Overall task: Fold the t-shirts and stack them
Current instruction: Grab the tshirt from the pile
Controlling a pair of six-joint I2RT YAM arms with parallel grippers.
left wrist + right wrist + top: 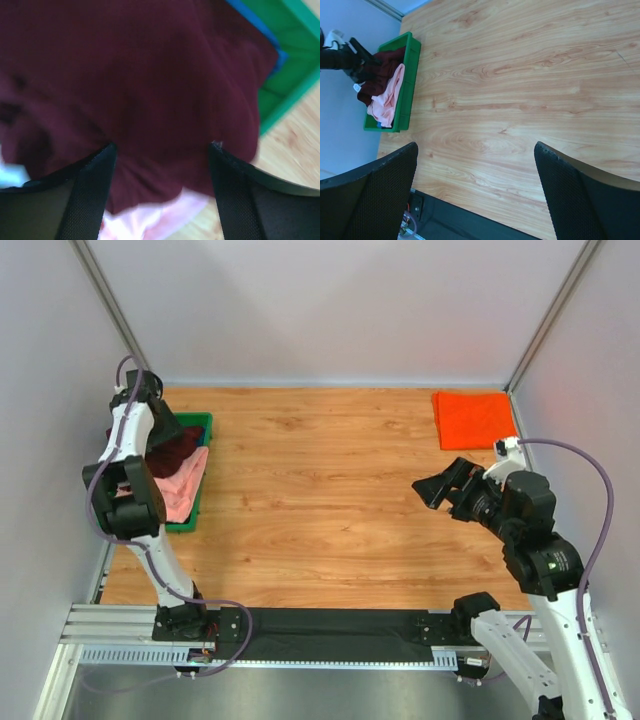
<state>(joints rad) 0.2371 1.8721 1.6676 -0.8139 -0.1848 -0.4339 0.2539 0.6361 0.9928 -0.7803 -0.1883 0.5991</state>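
Observation:
A dark maroon t-shirt point(180, 448) lies crumpled in the green tray point(197, 422) at the left, on top of a salmon-pink t-shirt point(182, 485). My left gripper point(165, 425) hangs over the tray, open, just above the maroon cloth point(150, 85); the pink shirt point(165, 215) shows below it, and a strip of blue cloth point(260, 30) at the tray wall. A folded bright orange t-shirt point(472, 418) lies at the back right. My right gripper point(437, 488) is open and empty above the table, right of centre. The tray with both shirts also shows in the right wrist view point(410, 65).
The wooden table point(330, 500) is walled by white panels on three sides. A black strip and a metal rail point(330, 635) run along the near edge by the arm bases.

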